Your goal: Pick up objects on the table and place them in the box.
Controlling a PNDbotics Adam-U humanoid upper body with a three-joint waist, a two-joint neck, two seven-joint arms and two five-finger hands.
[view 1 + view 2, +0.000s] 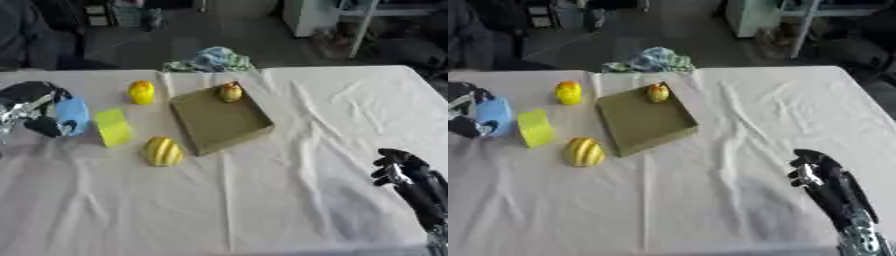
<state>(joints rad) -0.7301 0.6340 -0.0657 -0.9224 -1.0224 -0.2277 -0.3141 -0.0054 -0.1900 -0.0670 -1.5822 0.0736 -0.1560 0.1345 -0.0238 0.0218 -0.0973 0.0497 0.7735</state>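
Blue block sits clamped in the left robot hand over the bench. Right robot hand hovers still, fingers open, holding nothing. Box holds one yellow fruit.

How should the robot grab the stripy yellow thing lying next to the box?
Probably across its narrow middle, from straight above. The stripy yellow thing lies flat on the cloth, longer than wide, with open cloth in front of and behind it. The box sits close at its upper right, so fingers fit best on the two long sides.
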